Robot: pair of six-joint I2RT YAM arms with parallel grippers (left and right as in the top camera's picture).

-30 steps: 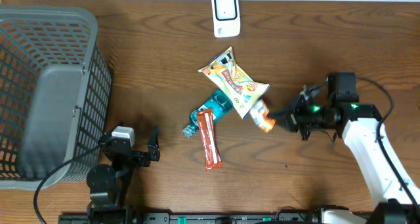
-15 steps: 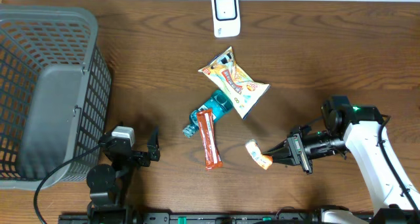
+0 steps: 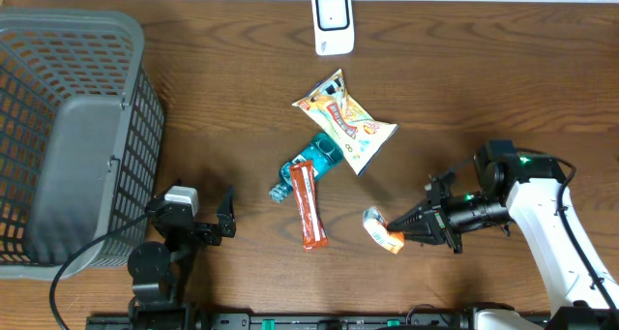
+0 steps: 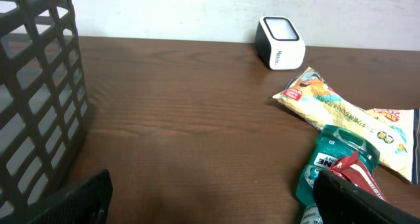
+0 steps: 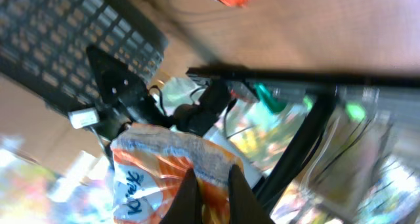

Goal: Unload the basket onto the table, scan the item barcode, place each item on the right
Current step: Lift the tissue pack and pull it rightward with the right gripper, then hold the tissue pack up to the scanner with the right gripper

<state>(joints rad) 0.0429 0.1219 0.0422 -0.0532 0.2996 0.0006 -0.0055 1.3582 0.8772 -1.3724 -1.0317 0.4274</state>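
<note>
Clutter down the middle, open wood either side

The grey mesh basket [image 3: 77, 127] walls off the left of the table [image 3: 513, 69]. A wide bare strip runs between it and the central pile, where a yellow snack bag [image 3: 344, 119] overlaps a teal bottle [image 3: 309, 164] with a red bar wrapper [image 3: 309, 206] lying across it. The white scanner [image 3: 333, 22] stands at the far edge, with a passable gap before the pile. The right gripper [image 3: 404, 226], clamped on a small orange-and-white packet [image 3: 377, 224], fills the near right. The far right is bare.

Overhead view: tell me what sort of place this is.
Probably a mock shop checkout on a brown wooden table: a small white barcode scanner, a grey plastic mesh shopping basket, and packaged snacks like the yellow crinkled snack bag.
</note>
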